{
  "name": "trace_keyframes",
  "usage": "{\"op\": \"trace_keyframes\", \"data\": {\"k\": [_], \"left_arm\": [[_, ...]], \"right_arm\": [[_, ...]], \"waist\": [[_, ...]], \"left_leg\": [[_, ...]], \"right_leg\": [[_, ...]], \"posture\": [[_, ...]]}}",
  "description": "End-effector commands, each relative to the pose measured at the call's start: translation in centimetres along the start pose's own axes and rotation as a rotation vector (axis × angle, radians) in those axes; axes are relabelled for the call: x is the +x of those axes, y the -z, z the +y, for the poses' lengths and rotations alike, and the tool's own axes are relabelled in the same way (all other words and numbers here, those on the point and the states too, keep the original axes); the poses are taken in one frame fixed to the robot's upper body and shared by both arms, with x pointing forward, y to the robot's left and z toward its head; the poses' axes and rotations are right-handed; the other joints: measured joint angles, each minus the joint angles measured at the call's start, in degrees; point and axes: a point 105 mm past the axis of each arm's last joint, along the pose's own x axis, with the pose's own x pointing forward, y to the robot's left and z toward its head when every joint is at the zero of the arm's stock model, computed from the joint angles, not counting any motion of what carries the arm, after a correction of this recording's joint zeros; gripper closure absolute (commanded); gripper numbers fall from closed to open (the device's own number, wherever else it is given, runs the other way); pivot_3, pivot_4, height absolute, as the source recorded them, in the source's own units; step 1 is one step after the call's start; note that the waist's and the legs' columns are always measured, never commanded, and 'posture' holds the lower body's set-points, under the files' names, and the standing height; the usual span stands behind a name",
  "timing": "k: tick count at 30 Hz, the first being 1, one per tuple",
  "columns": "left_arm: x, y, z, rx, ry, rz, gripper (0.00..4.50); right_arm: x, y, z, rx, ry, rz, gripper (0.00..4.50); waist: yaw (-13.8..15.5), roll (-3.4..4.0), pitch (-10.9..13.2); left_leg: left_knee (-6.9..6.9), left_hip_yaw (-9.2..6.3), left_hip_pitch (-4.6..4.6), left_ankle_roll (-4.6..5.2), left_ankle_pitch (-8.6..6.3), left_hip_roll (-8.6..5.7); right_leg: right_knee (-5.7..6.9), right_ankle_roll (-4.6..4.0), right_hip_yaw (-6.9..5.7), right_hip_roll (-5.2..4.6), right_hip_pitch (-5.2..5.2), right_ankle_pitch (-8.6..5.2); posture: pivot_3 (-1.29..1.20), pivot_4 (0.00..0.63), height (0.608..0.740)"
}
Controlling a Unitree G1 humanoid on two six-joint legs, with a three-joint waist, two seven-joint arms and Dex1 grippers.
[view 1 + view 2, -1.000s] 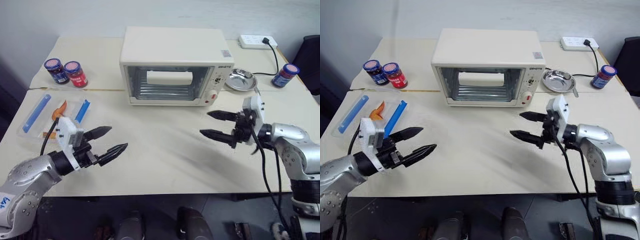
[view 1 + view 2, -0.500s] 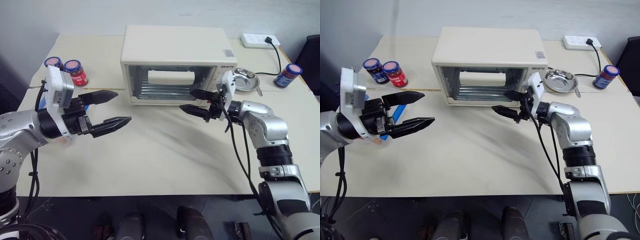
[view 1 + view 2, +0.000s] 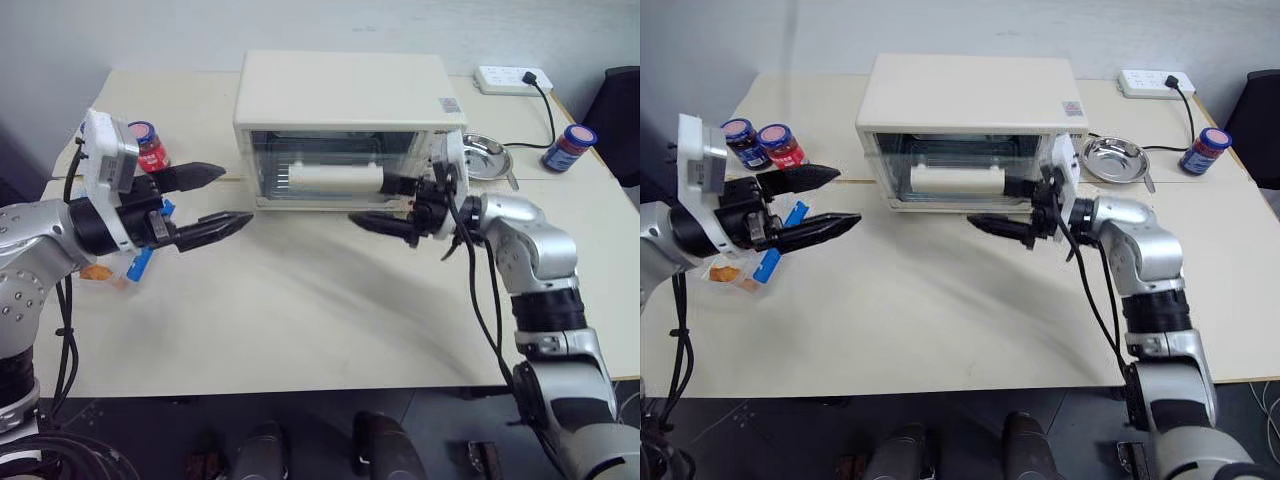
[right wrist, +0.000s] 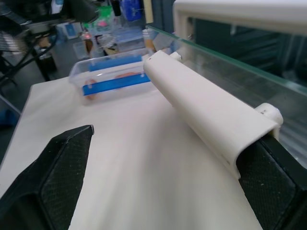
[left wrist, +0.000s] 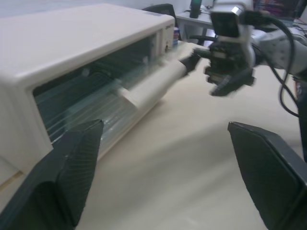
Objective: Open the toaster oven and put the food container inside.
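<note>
Glossy glass-doored toaster oven (image 3: 340,100); clear plastic food container (image 4: 112,76).

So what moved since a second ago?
The right claw swung left to the handle of the toaster oven, whose door now tips partly open. The left claw rose higher, open. The food container, jars and steel dish stayed put.

A steel dish (image 3: 487,156), blue-lidded jar (image 3: 566,147) and power strip (image 3: 509,79) sit near the table's (image 3: 300,320) far right corner; two jars (image 3: 762,144) near its left edge.
</note>
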Motion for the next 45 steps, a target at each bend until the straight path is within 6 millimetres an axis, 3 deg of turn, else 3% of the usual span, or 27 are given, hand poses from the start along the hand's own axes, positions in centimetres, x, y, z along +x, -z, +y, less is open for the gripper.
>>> {"op": "trace_keyframes", "data": {"k": [1, 6, 12, 16, 21, 25, 29, 33, 36, 45], "left_arm": [[0.6, -1.3, 0.9, 0.056, -0.008, -0.041, 1.20], [2.3, -1.8, 2.5, 0.111, -0.014, -0.046, 2.72], [5.3, 0.7, 4.2, 0.256, 0.016, 0.098, 4.47], [6.9, 2.2, 4.3, 0.286, 0.064, 0.159, 4.47], [7.5, 3.3, 3.6, 0.292, 0.131, 0.191, 4.47], [7.4, 4.1, 3.1, 0.296, 0.167, 0.220, 4.47], [7.2, 5.2, 2.1, 0.278, 0.192, 0.254, 4.47], [6.9, 7.2, 1.0, 0.240, 0.187, 0.299, 4.47], [7.0, 9.2, 0.4, 0.207, 0.152, 0.341, 4.47], [7.5, 13.0, 0.1, 0.183, 0.045, 0.435, 4.47]], "right_arm": [[0.3, -1.3, 1.9, -0.070, -0.063, -0.029, 0.00], [0.2, 0.5, 2.9, -0.064, -0.065, -0.001, 0.00], [0.2, 1.9, 3.3, -0.053, -0.026, 0.003, 0.00], [0.2, 2.4, 3.2, -0.052, 0.020, 0.003, 0.00], [-0.5, 3.0, 2.2, -0.072, 0.126, 0.033, 0.00], [-2.9, 3.9, 1.7, -0.086, 0.229, 0.101, 0.00], [-6.8, 4.0, 3.4, -0.073, 0.255, 0.167, 0.00], [-9.2, 2.7, 6.0, -0.043, 0.224, 0.192, 0.00], [-10.1, 0.4, 7.4, -0.031, 0.211, 0.152, 0.00], [-9.3, -3.5, 8.1, -0.059, 0.181, 0.065, 0.00]], "waist": [[0.0, 0.00, 0.0], [0.0, 0.00, 0.0], [-0.1, 0.00, 0.0], [-0.1, 0.00, 0.0], [0.0, 0.00, 0.0], [0.3, 0.00, 0.0], [1.4, 0.00, 0.0], [1.7, -0.01, 0.0], [1.6, -0.01, 0.0], [2.6, -0.01, 0.0]], "left_leg": [[0.00, 0.01, 0.00, 0.00, 0.00, 0.00], [-0.07, 0.03, 0.01, -0.01, 0.00, 0.00], [-0.06, 0.11, 0.02, -0.01, 0.00, -0.02], [-0.02, 0.12, 0.02, -0.04, 0.03, 0.01], [-0.02, 0.10, 0.01, -0.04, 0.03, 0.02], [0.02, 0.09, 0.00, -0.03, 0.03, 0.00], [0.02, 0.06, -0.02, 0.00, 0.01, -0.01], [0.08, 0.05, 0.01, 0.02, 0.01, 0.01], [0.11, 0.06, 0.05, 0.07, 0.06, 0.02], [0.10, 0.02, 0.09, 0.10, 0.07, 0.01]], "right_leg": [[0.00, 0.00, 0.00, 0.00, 0.00, 0.00], [0.00, 0.00, 0.00, 0.03, -0.06, 0.00], [-0.01, 0.00, -0.02, 0.05, -0.05, 0.00], [0.01, 0.00, -0.02, 0.08, -0.06, 0.00], [0.03, 0.00, -0.02, 0.07, -0.06, 0.00], [0.03, 0.00, -0.02, 0.04, -0.05, 0.00], [0.01, 0.00, -0.03, 0.03, -0.04, 0.00], [0.02, 0.01, -0.03, 0.03, 0.02, 0.00], [0.02, 0.02, 0.01, 0.02, 0.07, 0.01], [0.03, 0.02, 0.02, 0.00, 0.11, 0.01]], "posture": [[0.00, 0.150, 0.740], [0.00, 0.150, 0.740], [0.00, 0.150, 0.740], [0.00, 0.150, 0.740], [0.00, 0.150, 0.740], [0.00, 0.150, 0.740], [0.00, 0.150, 0.740], [0.00, 0.150, 0.740], [0.00, 0.150, 0.740], [0.00, 0.150, 0.740]]}}
